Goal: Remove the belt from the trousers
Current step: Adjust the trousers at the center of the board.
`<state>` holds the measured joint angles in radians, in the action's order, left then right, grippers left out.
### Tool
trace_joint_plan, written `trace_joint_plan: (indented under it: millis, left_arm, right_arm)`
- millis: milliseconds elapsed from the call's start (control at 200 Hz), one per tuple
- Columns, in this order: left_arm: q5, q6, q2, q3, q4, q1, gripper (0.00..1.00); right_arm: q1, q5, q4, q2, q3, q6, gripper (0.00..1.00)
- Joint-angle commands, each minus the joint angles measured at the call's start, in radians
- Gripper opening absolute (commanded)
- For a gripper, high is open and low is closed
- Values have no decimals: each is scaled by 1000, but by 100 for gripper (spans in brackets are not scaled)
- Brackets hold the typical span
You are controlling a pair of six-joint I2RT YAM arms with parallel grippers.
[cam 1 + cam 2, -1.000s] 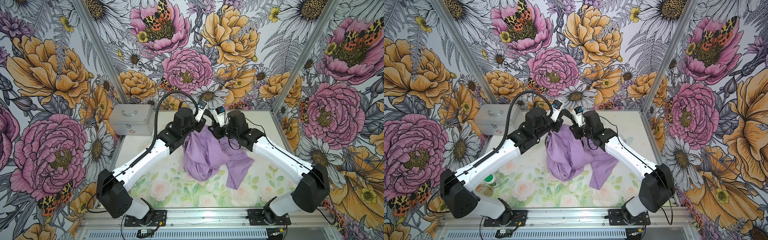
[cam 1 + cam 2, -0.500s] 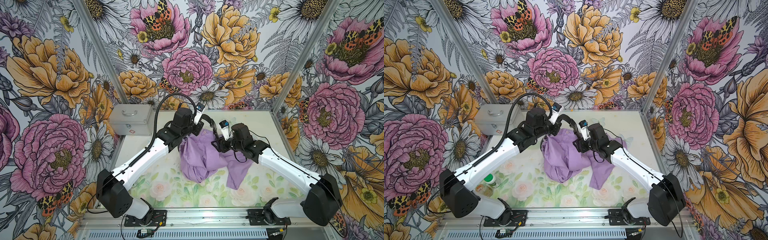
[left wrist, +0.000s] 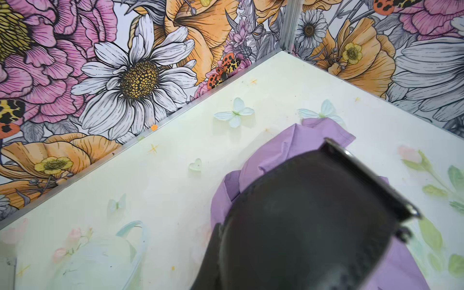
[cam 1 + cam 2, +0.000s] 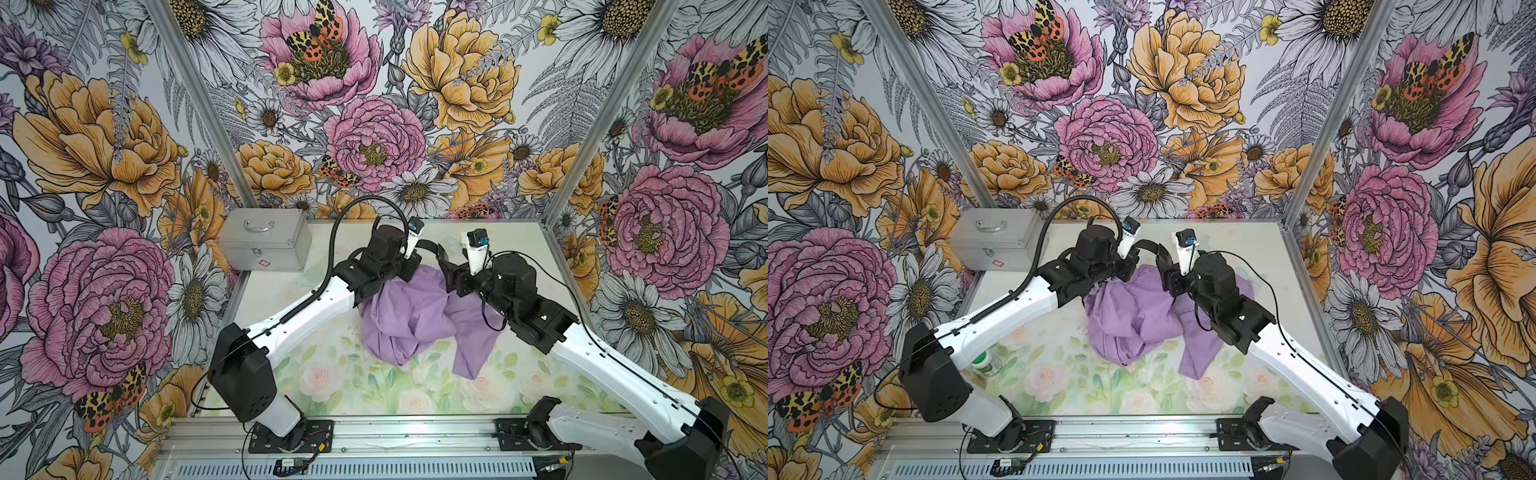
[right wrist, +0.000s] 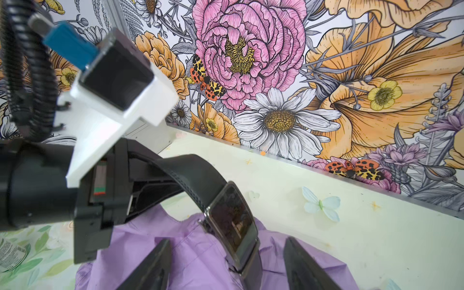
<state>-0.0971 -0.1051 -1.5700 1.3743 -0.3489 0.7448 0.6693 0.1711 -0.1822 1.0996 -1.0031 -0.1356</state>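
- Showing the belt [image 5: 190, 175] partly drawn up from the trousers [image 4: 409, 316]: a black strap humped between the two wrists, just above the centre of the frame in both top views.
- Placing the trousers as a crumpled lilac heap at the centre of the frame, on the table [image 4: 511, 249], with one leg trailing toward the lower right.
- Marking the left gripper [image 5: 135, 170] as clamped shut on the strap, a little way back from the buckle [image 5: 232, 218].
- Marking the right gripper [image 5: 226, 242] as spread wide, with fingers [image 5: 155, 261] on either side of the buckle end and, as far as visible, touching neither buckle nor strap.
- Tracing the strap from the left grip over the hump to the buckle, then down onto the lilac fabric; cannot tell whether threaded through loops beyond that point, because hidden by folds.
- Judging the task as begun but unfinished: buckle end raised and clear, no long run of strap visible anywhere on the table, hence probably most of the length inside the waistband.
- Leaving, on this judgement, a hold near the buckle, a long pull away from the heap, and some restraint on the fabric against dragging.
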Motion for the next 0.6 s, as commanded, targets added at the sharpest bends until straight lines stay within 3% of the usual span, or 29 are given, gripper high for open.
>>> trace_joint_plan:
  millis: [0, 160, 300, 360, 480, 550, 595]
  left_arm:
    - [13, 31, -4, 45, 8, 50, 0]
    - [31, 34, 6, 52, 9, 58, 0]
    - [56, 35, 38, 53, 9, 47, 0]
    - [81, 24, 55, 53, 10, 46, 0]
    - [129, -16, 76, 52, 8, 58, 0]
    - [73, -50, 79, 52, 10, 82, 0]
    - [25, -57, 78, 54, 10, 92, 12]
  right_arm:
    - [7, 51, 39, 45, -27, 97, 81]
    - [7, 91, 40, 85, -35, 163, 79]
    - [7, 105, 40, 116, -52, 220, 70]
    - [7, 134, 40, 134, -66, 225, 57]
    - [6, 142, 101, 174, -102, 142, 0]
    - [7, 78, 199, 191, -97, 82, 0]
    - [6, 62, 249, 199, -98, 46, 0]
